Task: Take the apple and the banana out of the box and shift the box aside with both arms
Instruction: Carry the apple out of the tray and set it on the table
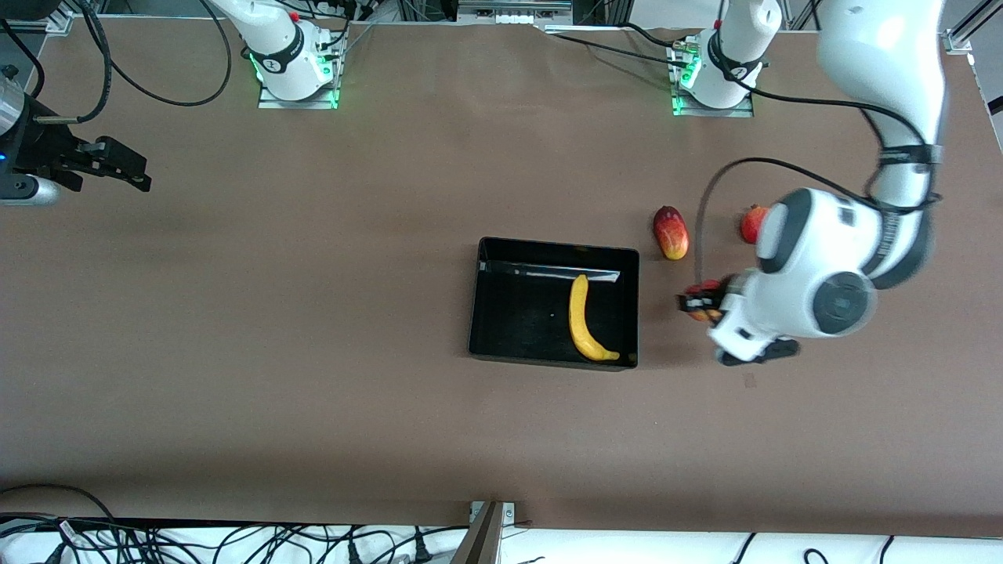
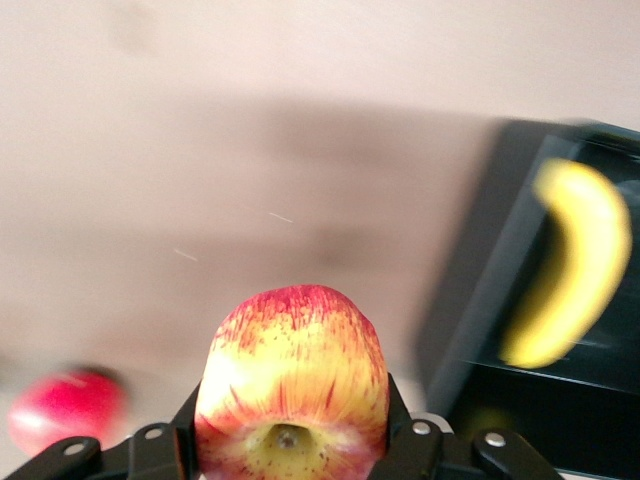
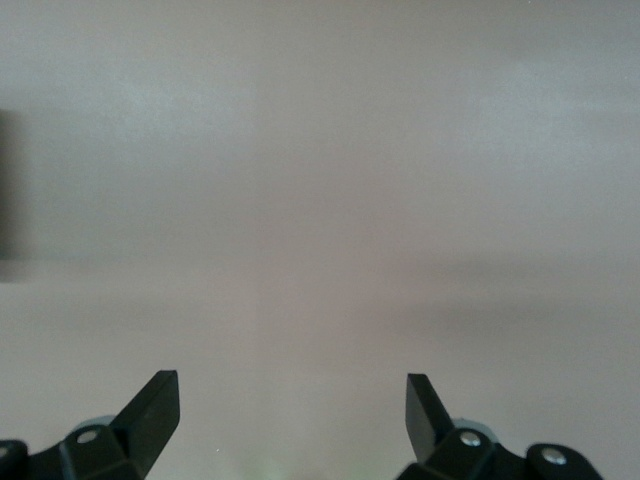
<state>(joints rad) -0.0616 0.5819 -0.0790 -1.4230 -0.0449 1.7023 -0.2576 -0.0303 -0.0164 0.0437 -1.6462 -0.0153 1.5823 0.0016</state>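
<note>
I see my left claw (image 1: pixel 700 304) up in the air, over the brown tabletop (image 1: pixel 313 352) just beside the black bin (image 1: pixel 555 304), toward the left arm's end. It is pinching the apple (image 2: pixel 291 385) — a small round one, red on top with yellow streaks. In the left wrist view the two black fingers (image 2: pixel 185 430) press on both sides of the apple.

The black bin sits in the middle of the tabletop. The banana (image 1: pixel 586 318) lies inside it, long and curved, close to the wall nearest the left claw. One end of the banana almost reaches the corner closest to the front camera.

A red-and-yellow mango (image 1: pixel 671 232) lies on the tabletop, farther from the front camera than the left claw and a little apart from the bin. A round red pomegranate (image 1: pixel 752 223) lies near it, partly hidden by the left arm.

My right claw (image 1: pixel 117 167) waits at the right arm's end of the tabletop — well apart from the bin. Its fingers (image 3: pixel 150 410) are spread wide with nothing between them.
</note>
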